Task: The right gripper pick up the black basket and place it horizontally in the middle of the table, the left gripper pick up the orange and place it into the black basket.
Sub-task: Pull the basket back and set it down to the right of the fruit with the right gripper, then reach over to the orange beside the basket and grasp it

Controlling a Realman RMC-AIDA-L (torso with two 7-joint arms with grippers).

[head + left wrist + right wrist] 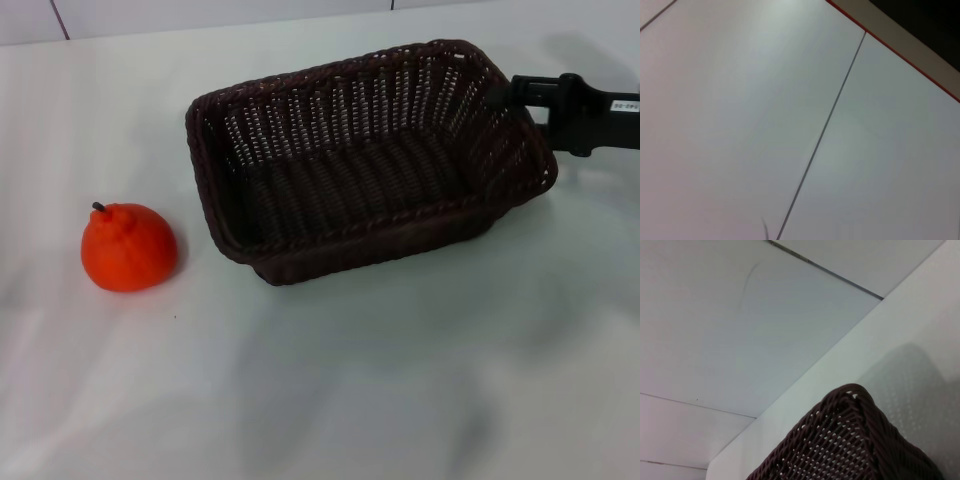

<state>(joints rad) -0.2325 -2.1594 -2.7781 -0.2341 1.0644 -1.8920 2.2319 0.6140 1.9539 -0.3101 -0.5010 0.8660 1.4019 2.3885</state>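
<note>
The black basket [340, 120] sits near the middle of the white table [330, 380], long side across, its right end angled slightly toward the back. My right gripper [508, 96] comes in from the right and lets go of the braided rim at the basket's right end; the dark arm with a white label [625, 105] trails off to the right. A corner of the basket [850, 445] fills the low part of the right wrist view. The orange [128, 247] stands on the table to the left of the basket, apart from it, stem up. The left gripper is out of view.
The left wrist view shows only white panels with a dark seam [825, 130] and a red-edged border [905, 60]. A white wall [200, 15] runs along the table's back edge. Bare table lies in front of the basket and the orange.
</note>
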